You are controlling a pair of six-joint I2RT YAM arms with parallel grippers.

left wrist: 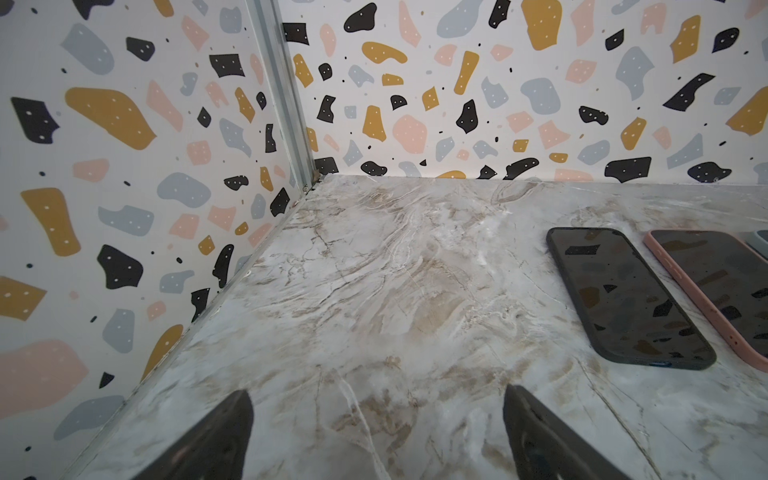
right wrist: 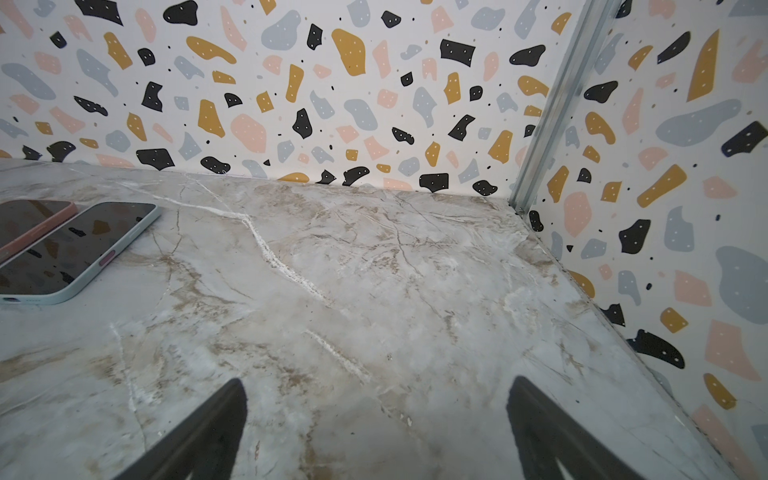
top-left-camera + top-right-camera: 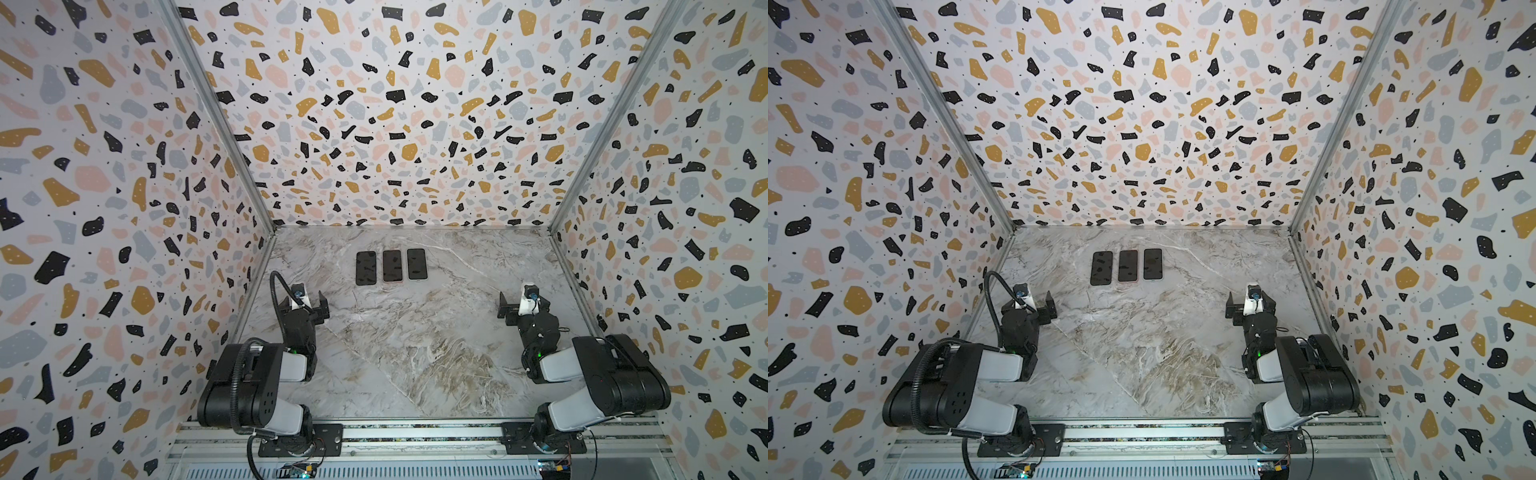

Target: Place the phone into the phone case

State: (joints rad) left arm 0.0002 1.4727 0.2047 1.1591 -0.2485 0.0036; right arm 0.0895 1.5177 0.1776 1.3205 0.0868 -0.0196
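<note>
Left claw (image 3: 305, 309) and right claw (image 3: 521, 309) stand spread and empty in both top views. The black-cased phone (image 3: 366, 268), pink-cased phone (image 3: 392, 266) and pale-cased phone (image 3: 417, 264) lie side by side on the bench (image 3: 415, 353), long axes toward the rear wall (image 3: 395, 124). Left wrist view: jaws wide, black-cased phone flat, screen up. Right wrist view: jaws wide, pale-cased phone likewise.

Terrazzo-patterned walls (image 3: 374, 104) on three sides, marble-look tabletop (image 3: 415, 353), aluminium corner posts (image 3: 218, 116), even light.

Three dark-screened phones lie flat and face up in a close, parallel row on the far part of the marble table (image 3: 415, 353), each seated in a case: the left phone (image 3: 366, 268) in black, the middle phone (image 3: 392, 266) in pink, the right phone (image 3: 417, 264) in pale mint.
</note>
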